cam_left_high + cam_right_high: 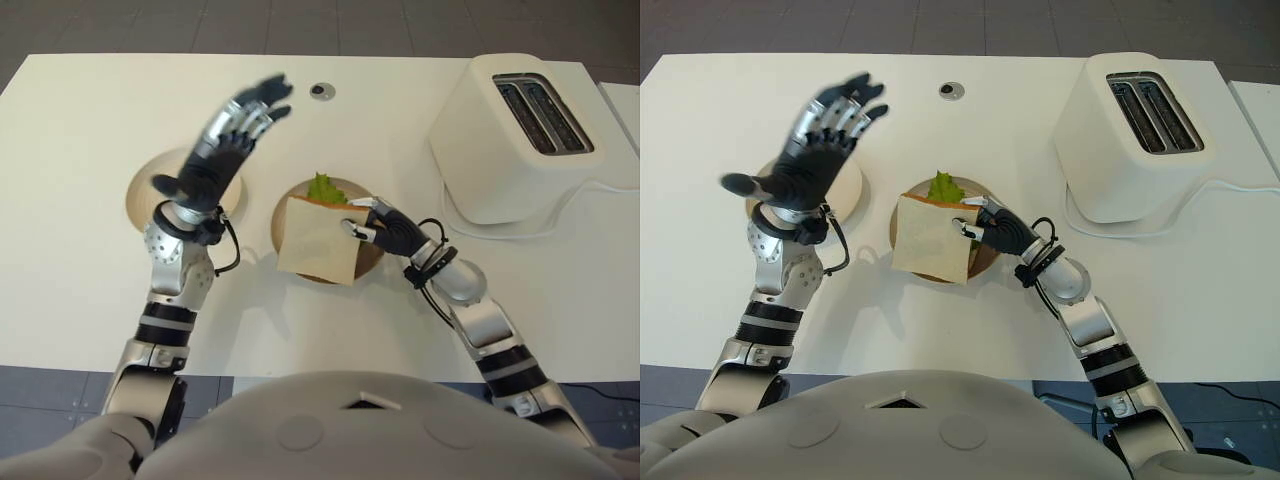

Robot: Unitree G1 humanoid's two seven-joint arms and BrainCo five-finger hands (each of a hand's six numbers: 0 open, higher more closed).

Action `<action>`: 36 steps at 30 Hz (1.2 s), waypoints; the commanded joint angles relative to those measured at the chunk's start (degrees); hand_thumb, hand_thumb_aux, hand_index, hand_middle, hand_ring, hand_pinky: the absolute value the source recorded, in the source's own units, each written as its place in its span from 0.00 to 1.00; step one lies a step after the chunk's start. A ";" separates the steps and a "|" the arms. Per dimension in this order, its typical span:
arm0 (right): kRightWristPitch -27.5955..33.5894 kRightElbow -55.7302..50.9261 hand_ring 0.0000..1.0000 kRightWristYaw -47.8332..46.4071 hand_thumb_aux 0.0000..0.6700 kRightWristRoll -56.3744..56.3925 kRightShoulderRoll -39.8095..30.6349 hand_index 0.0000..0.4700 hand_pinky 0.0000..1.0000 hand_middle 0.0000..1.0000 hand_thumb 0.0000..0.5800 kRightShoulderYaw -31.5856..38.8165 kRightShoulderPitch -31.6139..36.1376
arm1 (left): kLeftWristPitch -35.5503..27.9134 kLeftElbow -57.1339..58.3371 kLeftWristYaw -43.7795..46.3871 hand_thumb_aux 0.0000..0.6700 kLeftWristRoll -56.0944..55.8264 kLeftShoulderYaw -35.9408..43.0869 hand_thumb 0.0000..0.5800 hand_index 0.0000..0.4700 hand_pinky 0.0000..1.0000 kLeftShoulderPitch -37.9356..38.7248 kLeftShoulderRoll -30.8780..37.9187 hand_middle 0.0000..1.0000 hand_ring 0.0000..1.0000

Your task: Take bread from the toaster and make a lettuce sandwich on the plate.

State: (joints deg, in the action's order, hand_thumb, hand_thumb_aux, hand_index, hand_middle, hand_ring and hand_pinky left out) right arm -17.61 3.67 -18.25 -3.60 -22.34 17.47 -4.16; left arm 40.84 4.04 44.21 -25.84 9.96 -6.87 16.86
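The left hand [208, 165] is raised above the table [80, 120] with the forearm nearly upright and the wrist bent back. Its palm is open, its dark fingers are spread apart and stretched up and away, and it holds nothing. It hovers over a shallow round cream dish [143, 197] that lies to the left of the plate.

The right arm comes in from the lower right, its forearm slanting toward the centre of the table. The right hand [392, 230] lies low over the right side of the plate [370, 262], with its fingers closed on the right edge of a bread slice [318, 240].

The slice is pale, flat and roughly square with a smooth face. It lies tilted over the round, brown wooden plate and covers most of it. A ruffled green lettuce leaf [322, 187] pokes out from under the slice's far edge, and what lies beneath the slice is hidden.

The toaster [500, 150] stands to the right of the plate and well apart from it. It is a cream box with rounded corners and a matte shell, and two long dark slots run along its top. A small round metal grommet [321, 91] is set into the smooth white tabletop beyond the plate
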 commanded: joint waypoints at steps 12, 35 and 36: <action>3.46 -1.73 1.00 -2.76 1.00 4.72 2.90 1.00 1.00 1.00 1.00 -5.86 1.09 | 8.60 1.58 -1.42 0.00 21.38 8.71 0.00 0.00 0.00 4.59 5.11 0.00 0.00; -1.57 -14.37 1.00 4.43 1.00 -10.48 6.06 1.00 1.00 1.00 1.00 -2.77 3.45 | 8.75 18.05 -16.97 0.00 46.40 8.52 0.00 0.00 0.00 -1.44 6.17 0.00 0.00; -1.94 -14.95 1.00 4.71 1.00 -12.03 5.32 1.00 1.00 1.00 1.00 -2.32 3.53 | 9.08 18.20 -16.16 0.00 46.23 9.64 0.00 0.00 0.00 -1.09 6.58 0.00 0.00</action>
State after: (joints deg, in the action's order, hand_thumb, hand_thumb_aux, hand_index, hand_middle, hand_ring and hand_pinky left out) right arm -19.51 -8.92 -12.04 -11.94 -15.78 12.42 0.83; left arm 51.74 19.68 26.07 17.38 17.17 -9.12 22.10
